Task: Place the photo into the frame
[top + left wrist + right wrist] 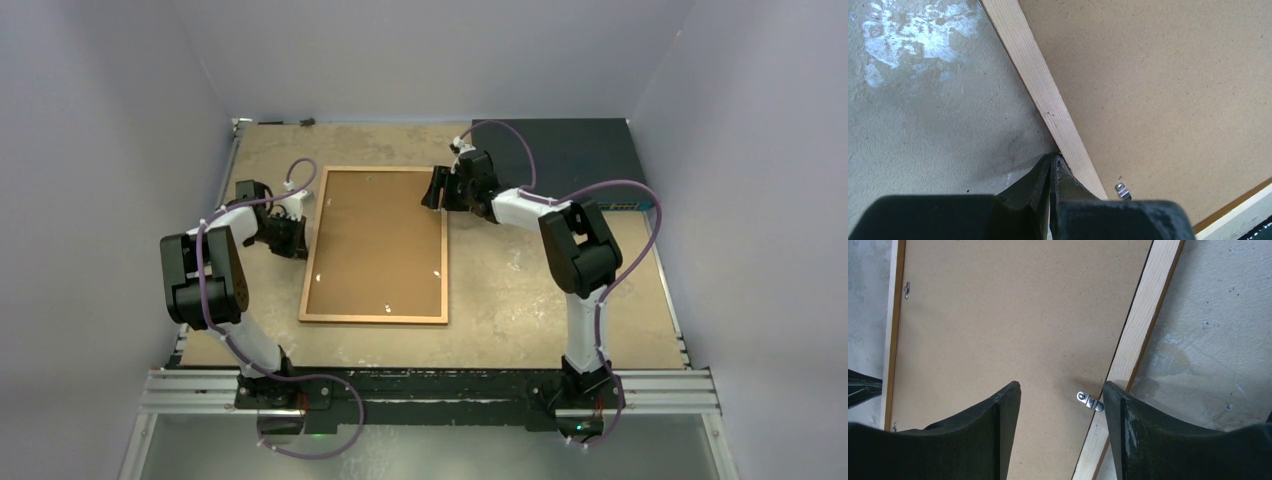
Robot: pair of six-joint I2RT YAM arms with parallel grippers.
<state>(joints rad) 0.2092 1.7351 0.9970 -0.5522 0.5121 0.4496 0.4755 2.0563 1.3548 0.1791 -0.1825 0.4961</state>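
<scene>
The frame (372,320) lies face down in the middle of the table, with a plain brown backing board (375,240) filling its opening. The photo is hidden. My left gripper (298,240) is shut and holds nothing. In the left wrist view its tips (1052,159) touch the outer side of the frame's pale wooden rail (1048,100). My right gripper (433,190) hovers open over the frame's far right rail (1143,320). Its fingers straddle a small metal clip (1090,401) that reaches from the rail onto the backing board (1008,315).
A dark blue flat box (560,150) lies at the back right of the table. More metal clips show on the board, one near my left gripper (1122,190) and one on the opposite edge (907,288). Grey walls enclose the table.
</scene>
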